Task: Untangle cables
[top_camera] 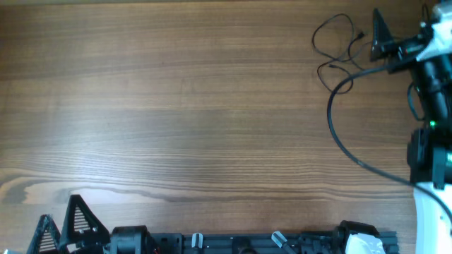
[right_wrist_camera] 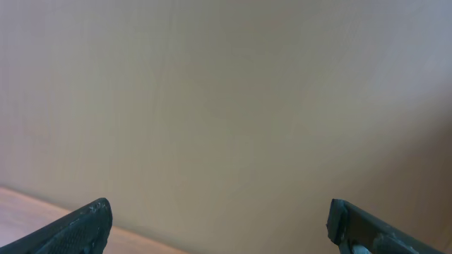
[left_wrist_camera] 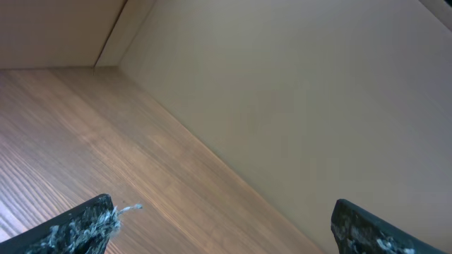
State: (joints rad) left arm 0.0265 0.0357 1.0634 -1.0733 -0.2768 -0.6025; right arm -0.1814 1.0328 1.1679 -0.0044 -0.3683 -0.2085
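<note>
The cables (top_camera: 339,16) are thin dark cords spread in loose loops at the table's far right, with a small plug end (top_camera: 361,34). My right gripper (top_camera: 401,27) is just to the right of them; its wrist view shows the jaws (right_wrist_camera: 219,215) open and empty, facing a plain beige wall with no cable in sight. My left gripper (top_camera: 63,229) is at the near left edge, far from the cables. Its jaws (left_wrist_camera: 222,219) are open and empty over bare wood.
A thick black arm wire (top_camera: 333,120) curves across the wooden table (top_camera: 198,106) below the cables, towards the right arm's base (top_camera: 431,162). The beige wall (left_wrist_camera: 296,92) meets the table's far edge. The arm mounts (top_camera: 254,243) line the near edge.
</note>
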